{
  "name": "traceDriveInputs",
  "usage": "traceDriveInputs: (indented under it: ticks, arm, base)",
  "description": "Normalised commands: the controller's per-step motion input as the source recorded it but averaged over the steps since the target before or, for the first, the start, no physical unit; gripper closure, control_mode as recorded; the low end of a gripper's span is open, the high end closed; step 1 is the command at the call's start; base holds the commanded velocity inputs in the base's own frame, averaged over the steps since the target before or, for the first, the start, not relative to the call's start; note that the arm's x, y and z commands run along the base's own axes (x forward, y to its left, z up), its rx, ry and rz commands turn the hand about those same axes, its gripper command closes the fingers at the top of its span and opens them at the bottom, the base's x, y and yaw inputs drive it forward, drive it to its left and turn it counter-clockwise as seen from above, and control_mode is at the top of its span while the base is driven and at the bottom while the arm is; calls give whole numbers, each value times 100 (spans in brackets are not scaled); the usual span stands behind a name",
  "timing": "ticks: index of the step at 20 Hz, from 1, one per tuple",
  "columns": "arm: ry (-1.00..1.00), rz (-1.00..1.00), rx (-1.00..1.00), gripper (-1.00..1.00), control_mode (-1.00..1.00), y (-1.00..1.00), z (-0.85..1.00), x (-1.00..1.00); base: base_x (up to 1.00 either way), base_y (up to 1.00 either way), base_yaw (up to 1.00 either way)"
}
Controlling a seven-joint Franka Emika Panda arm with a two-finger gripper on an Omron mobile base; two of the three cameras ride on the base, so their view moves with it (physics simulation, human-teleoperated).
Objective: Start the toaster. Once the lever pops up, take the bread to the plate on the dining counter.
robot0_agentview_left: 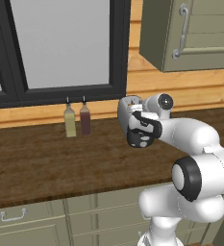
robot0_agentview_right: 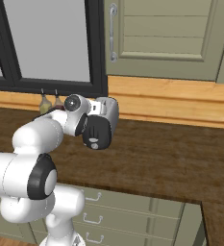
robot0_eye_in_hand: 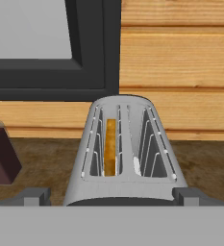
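Silver-grey rounded toaster (robot0_eye_in_hand: 125, 153) sits just below my spread, empty gripper (robot0_eye_in_hand: 111, 197) with the tan bread slice (robot0_eye_in_hand: 110, 146) in its left slot, and I risk missing the hidden lever.

silver toaster (robot0_eye_in_hand: 125, 158) upright; bread (robot0_eye_in_hand: 110, 146) in left slot.

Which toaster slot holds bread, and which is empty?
In the hand view, the toaster's left slot holds the bread, standing on edge; the right slot is empty, its wire guides bare.
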Motion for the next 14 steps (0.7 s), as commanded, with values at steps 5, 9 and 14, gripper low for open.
traceDriveInputs:
  ticks: [5,9,14]
  arm:
    - [0,0,0,-100,-100,0,0,0]
    - [0,0,0,-100,-100,0,0,0]
    - [0,0,0,-100,-100,0,0,0]
  base:
    - [0,0,0]
    - [0,0,0]
    - [0,0,0]
